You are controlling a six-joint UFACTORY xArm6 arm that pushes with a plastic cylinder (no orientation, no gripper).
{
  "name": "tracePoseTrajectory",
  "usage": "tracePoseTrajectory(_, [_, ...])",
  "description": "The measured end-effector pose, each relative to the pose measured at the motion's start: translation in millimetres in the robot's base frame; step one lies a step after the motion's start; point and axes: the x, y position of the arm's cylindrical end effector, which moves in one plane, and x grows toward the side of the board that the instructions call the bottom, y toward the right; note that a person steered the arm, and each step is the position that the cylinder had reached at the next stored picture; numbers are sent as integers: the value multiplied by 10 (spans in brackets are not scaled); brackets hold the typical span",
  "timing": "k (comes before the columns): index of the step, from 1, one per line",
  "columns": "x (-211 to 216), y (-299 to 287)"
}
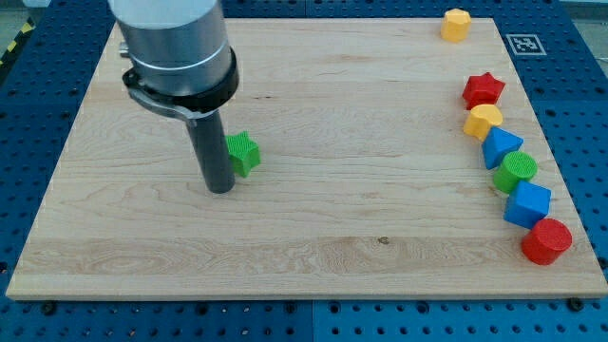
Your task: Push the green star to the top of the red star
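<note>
The green star (243,152) lies on the wooden board (361,114), left of centre. My tip (220,189) rests on the board just to the star's left and slightly below it, close to or touching its left side. The rod's dark shaft hides part of the star's left edge. The red star (483,89) sits far away near the board's right edge, in the upper part of the view.
Below the red star a column runs down the right edge: yellow block (483,121), blue triangle-like block (501,147), green round block (515,170), blue block (527,204), red cylinder (546,240). A yellow hexagon block (456,24) sits at the top right.
</note>
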Motion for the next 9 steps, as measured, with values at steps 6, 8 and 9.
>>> tracePoseTrajectory(6, [-712,34])
tracePoseTrajectory(8, [-1017,207])
tracePoseTrajectory(9, [-1173,426])
